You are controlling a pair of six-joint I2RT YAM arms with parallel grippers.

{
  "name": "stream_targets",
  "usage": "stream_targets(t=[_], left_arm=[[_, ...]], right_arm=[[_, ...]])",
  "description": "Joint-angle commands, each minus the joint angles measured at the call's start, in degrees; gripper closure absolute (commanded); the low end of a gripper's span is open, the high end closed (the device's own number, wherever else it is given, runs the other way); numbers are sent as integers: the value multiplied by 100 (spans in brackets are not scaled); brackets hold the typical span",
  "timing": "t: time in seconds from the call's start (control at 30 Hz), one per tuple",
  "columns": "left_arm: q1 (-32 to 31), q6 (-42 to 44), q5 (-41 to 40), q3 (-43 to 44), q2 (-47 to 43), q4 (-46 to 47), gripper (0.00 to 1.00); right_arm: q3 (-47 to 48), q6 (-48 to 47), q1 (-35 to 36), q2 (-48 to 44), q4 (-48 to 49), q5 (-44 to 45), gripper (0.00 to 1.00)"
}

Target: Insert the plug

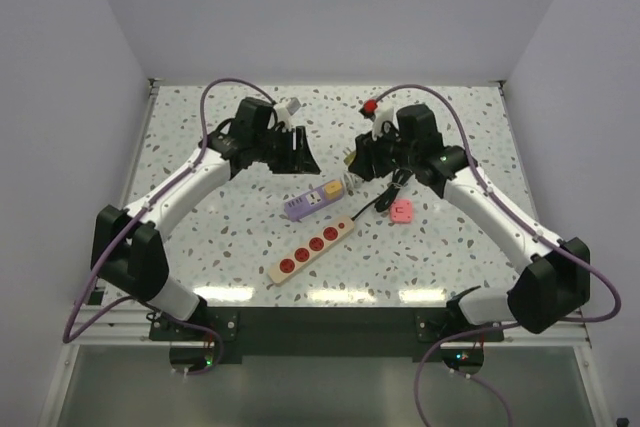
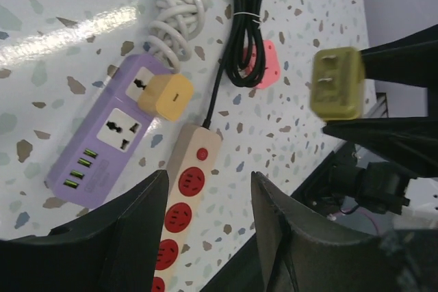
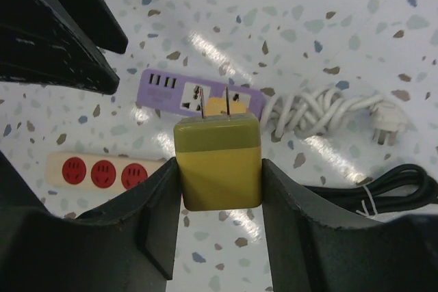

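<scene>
My right gripper [image 3: 220, 181] is shut on an olive-yellow plug [image 3: 218, 161], two prongs pointing away, held above the table over the purple power strip [image 3: 199, 93]. A second yellow plug [image 2: 166, 96] sits in one of that strip's sockets. The left wrist view shows the held plug [image 2: 335, 83] in the air to the right of the purple strip [image 2: 108, 135]. My left gripper [image 2: 209, 227] is open and empty, hovering above the cream strip with red sockets [image 2: 183, 200]. From above, the left gripper [image 1: 296, 152] and right gripper [image 1: 357, 161] face each other above the purple strip [image 1: 314, 202].
A coiled white cable [image 3: 316, 110] runs from the purple strip. A bundled black cable [image 2: 244, 29] lies over a pink object [image 1: 402, 211]. The cream strip [image 1: 312, 247] lies nearer the front. White walls enclose the speckled table [image 1: 450, 257].
</scene>
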Motion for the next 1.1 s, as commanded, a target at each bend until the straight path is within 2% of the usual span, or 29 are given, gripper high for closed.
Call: stream_targets(t=[0.0,0.17,0.37,0.77,1.07], left_arm=[[20,-547,666,-245,-610,683,43],[29,-1022,1447,-587,-716,1150,43],[29,-1225,1616,-659,-611,1362,42],[-6,-1752,1959,-826,-400,1994,40],[-33,-1603,1994,-817,-110,1819,39]], right_arm=[[-382,663,190,-386,-24,158,93],[-488,682,498,-879,-296,273,93],[-523,665,683,-1082,-455,247,93],[-163,638,1052,-520,-227,115,94],[136,709,1272,-98,81,1,94]])
